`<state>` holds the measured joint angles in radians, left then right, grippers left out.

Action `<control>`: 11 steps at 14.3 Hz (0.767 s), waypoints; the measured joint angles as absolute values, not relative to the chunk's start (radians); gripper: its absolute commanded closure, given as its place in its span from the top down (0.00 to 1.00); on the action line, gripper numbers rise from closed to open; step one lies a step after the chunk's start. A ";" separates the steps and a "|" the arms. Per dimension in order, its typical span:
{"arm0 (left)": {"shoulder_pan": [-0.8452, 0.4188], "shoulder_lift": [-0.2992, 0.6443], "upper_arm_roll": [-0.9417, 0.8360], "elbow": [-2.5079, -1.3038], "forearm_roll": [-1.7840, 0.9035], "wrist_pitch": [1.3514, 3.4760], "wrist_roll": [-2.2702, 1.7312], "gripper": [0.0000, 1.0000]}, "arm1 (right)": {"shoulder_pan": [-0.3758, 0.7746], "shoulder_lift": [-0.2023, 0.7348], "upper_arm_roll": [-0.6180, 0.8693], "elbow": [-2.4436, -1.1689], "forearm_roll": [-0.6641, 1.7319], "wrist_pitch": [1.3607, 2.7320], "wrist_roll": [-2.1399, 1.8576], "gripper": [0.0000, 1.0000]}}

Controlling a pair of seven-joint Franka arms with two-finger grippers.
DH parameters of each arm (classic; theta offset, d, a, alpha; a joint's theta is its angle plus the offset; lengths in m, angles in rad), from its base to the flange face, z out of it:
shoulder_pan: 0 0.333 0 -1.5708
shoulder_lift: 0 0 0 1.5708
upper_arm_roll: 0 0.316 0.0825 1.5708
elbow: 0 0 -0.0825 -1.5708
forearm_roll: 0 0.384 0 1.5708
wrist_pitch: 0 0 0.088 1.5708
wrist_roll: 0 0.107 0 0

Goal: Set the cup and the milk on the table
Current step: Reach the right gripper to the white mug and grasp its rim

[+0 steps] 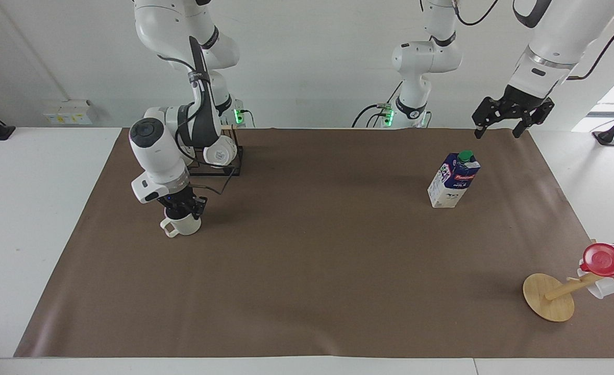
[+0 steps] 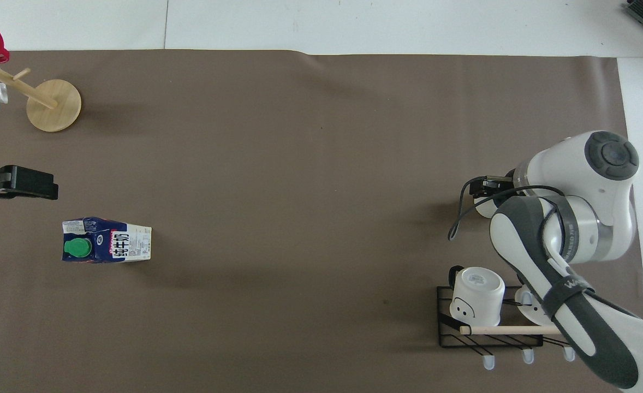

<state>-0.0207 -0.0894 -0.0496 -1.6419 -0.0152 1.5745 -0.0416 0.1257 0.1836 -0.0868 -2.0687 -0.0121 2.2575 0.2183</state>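
**K:** Cup [image 1: 183,225], the cream-white ceramic mug with the squarish loop handle, is sitting upright on the brown mat of the big white table [image 1: 36,219], toward the right arm's end. It's just farther from the robots than the black wire mug rack [image 1: 218,164].

**M:** Right gripper [image 1: 181,207]?

**K:** It's sitting down on the cup's mouth, fingers drawn in and pinching the rim. From overhead the arm is covering most of the cup [image 2: 482,206]; only a sliver and the right gripper's black tip [image 2: 484,187] are showing.

**M:** Milk?

**K:** Tall white and dark-blue carton with the green screw cap [image 1: 454,180] is standing upright on the mat toward the left arm's end, nothing touching it. Overhead is showing the cap from above [image 2: 106,247].

**M:** Left gripper?

**K:** Left gripper [image 1: 499,127] is hanging in the air over the mat toward the left arm's end, well apart from the milk, fingers spread wide, holding nothing. That arm is waiting.

**M:** Anything else around?

**K:** White mug with a smiley face [image 2: 477,295] is lying on the rack. Wooden mug tree with a round base [image 1: 549,297] is standing at the left arm's end, a red translucent cup [image 1: 610,261] hanging on it.
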 measured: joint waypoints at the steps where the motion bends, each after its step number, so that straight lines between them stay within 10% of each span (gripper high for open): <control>1: -0.021 -0.089 -0.050 -1.642 -0.015 1.574 -0.042 1.00 | 0.126 0.184 -0.087 -2.069 -0.012 2.262 0.218 0.00; 11: -0.021 -0.089 -0.050 -1.642 -0.015 1.574 -0.042 1.00 | 0.170 0.186 -0.082 -1.993 -0.011 2.249 0.338 0.00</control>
